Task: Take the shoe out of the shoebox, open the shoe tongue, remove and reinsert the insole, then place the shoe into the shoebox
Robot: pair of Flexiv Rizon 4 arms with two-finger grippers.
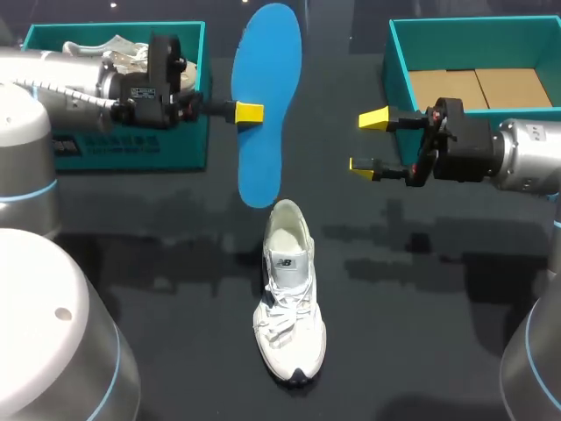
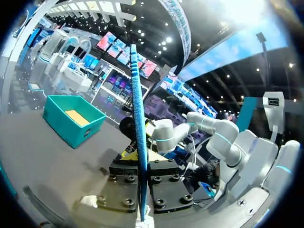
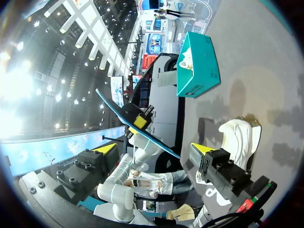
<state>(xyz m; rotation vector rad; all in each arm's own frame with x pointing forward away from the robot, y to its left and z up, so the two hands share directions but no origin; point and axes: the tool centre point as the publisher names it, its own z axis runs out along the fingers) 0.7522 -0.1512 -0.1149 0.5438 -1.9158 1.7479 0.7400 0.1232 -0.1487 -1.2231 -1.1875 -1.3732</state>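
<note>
My left claw (image 1: pixel 244 112) is clenched on the flat blue insole (image 1: pixel 270 61), gripping it by one long edge about halfway along. The insole stands on end in the air, its broader end above the claw and its narrower end hanging below. In the left wrist view it runs edge-on straight out from between my two fingers.

My right claw (image 1: pixel 368 141) faces it from the other side, well apart, with its fingers spread wide and nothing in them. The upright insole stands between the two claws.

The white lace-up sneaker (image 1: pixel 289 298) sits upright on the dark bench (image 1: pixel 421 289), below and between both claws and nearer to me than either. Its toe points towards me and its open heel end lies under the insole's lower tip. I cannot tell whether that tip touches the shoe.

Behind my left claw stands a teal shoebox (image 1: pixel 131 145) with a second white shoe (image 1: pixel 101 48) inside. My left arm crosses over it and hides part of its opening. Behind my right claw is another teal box (image 1: pixel 399 61) with brown cardboard (image 1: pixel 482 88) lying flat in its bottom, and my right wrist covers its near corner.
</note>
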